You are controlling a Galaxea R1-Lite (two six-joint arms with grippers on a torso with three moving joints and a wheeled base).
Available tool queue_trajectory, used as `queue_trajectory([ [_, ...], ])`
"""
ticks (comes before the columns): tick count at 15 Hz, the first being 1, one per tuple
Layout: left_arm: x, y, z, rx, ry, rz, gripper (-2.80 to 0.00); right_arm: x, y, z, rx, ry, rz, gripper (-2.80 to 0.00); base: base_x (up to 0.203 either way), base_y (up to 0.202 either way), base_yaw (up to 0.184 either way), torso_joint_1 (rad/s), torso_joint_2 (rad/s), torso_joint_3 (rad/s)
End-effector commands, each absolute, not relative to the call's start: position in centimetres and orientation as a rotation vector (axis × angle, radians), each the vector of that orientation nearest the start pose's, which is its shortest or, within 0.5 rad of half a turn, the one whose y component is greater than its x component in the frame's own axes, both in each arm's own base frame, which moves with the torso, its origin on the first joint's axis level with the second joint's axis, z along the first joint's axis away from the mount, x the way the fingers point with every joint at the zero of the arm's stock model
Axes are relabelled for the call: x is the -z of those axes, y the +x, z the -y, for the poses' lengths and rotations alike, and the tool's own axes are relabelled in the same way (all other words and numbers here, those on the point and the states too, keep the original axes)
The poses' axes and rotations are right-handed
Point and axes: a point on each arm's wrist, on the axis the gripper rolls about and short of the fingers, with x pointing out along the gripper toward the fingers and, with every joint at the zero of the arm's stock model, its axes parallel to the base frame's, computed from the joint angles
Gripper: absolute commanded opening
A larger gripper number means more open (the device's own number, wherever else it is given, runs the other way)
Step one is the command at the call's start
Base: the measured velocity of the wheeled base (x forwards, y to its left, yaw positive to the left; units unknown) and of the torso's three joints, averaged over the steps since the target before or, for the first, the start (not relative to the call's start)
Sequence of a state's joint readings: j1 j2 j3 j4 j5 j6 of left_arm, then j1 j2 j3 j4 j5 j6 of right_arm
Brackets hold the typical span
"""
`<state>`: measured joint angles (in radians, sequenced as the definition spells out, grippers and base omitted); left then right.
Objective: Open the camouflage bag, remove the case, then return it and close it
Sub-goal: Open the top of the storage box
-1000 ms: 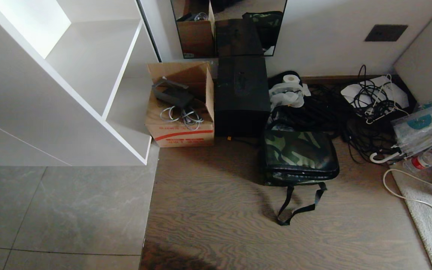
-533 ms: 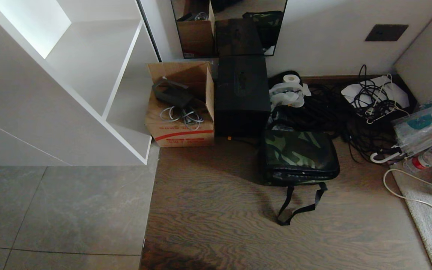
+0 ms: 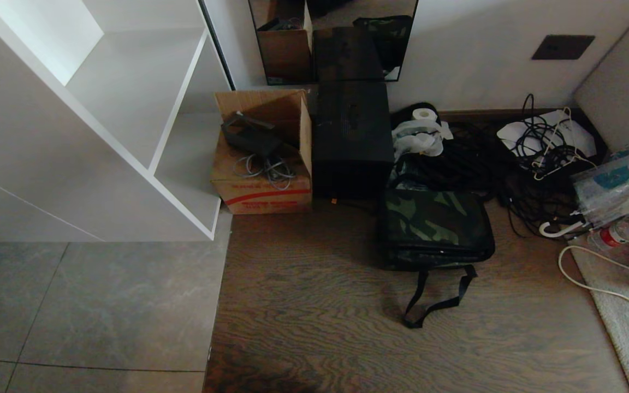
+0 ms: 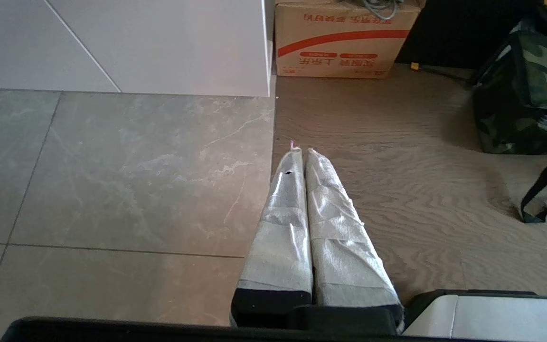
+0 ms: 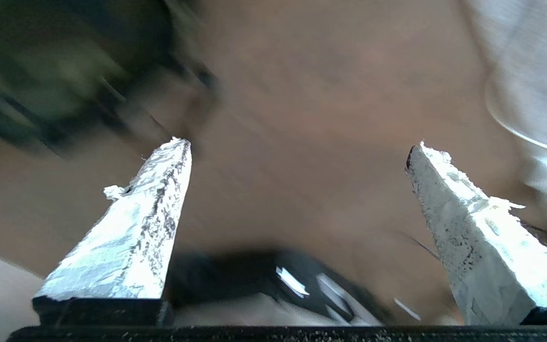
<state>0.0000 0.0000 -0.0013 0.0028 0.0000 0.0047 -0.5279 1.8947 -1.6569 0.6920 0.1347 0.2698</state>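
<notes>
- The white shelf unit [image 3: 129,109] fills the left of the head view, standing where the grey tile floor [image 3: 74,311] meets the wooden floor [image 3: 347,327]
- The tall black box [image 3: 351,139] stands against the wall below a mirror [image 3: 336,41], just beside an open cardboard box [image 3: 262,164] with cables inside
- The camouflage bag [image 3: 435,228] lies flat on the wooden floor in front of and to the right of the black box, its flap down and its black straps [image 3: 437,297] trailing toward the robot; the case is not visible in any view
- A tangle of black cables [image 3: 533,180] spreads along the wall behind and to the right of the bag, with a roll of white tape [image 3: 422,115] at its left end
- A plastic bottle [image 3: 625,230] with a red cap lies at the right edge, near a pale rug [image 3: 625,305]
- The right gripper [image 5: 297,147] hangs over the wooden floor with its two wrapped fingers [image 5: 136,228] spread wide and nothing between them; the blurred bag lies off to one side
- The left gripper [image 4: 302,151] is high over the floor at the tile edge, fingers pressed together and empty, well apart from the bag
</notes>
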Motion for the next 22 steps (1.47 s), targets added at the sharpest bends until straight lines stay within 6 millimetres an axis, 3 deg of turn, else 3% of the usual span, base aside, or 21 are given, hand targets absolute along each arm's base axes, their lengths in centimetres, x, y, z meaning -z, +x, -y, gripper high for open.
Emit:
queue_trajectory([
  [1,-7.5,-2.3,0.0,0.000,0.005,-0.002,-2.80,-20.6,33.5,15.7,0.471,0.643,-0.832,0.00,0.000,0.000,0.000,0.000,0.00,0.000],
  [5,-7.6,-2.3,0.0,0.000,0.005,-0.001,-2.80,-14.2,37.7,11.4,0.389,0.714,-0.775,0.00,0.000,0.000,0.000,0.000,0.00,0.000],
  [8,-7.5,-2.3,0.0,0.000,0.005,-0.001,-2.80,-10.5,41.0,5.7,0.258,0.688,-0.738,0.00,0.000,0.000,0.000,0.000,0.00,0.000],
  [10,-7.5,-2.3,0.0,0.000,0.005,-0.003,-2.80,-8.4,42.1,3.5,0.260,0.744,-0.755,0.00,0.000,0.000,0.000,0.000,0.00,0.000],
  [13,-7.6,-2.3,0.0,0.000,0.005,-0.002,-2.80,-8.0,43.5,2.0,0.226,0.715,-0.720,0.00,0.000,0.000,0.000,0.000,0.00,0.000],
  [16,-7.6,-2.3,0.0,0.000,0.005,-0.002,-2.80,-5.5,44.4,0.8,0.273,0.617,-0.749,0.00,0.000,0.000,0.000,0.000,0.00,0.000],
  [22,-7.6,-2.3,0.0,0.000,0.005,-0.001,-2.80,-1.1,44.2,-0.3,0.386,0.502,-0.858,0.00,0.000,0.000,0.000,0.000,0.00,0.000],
])
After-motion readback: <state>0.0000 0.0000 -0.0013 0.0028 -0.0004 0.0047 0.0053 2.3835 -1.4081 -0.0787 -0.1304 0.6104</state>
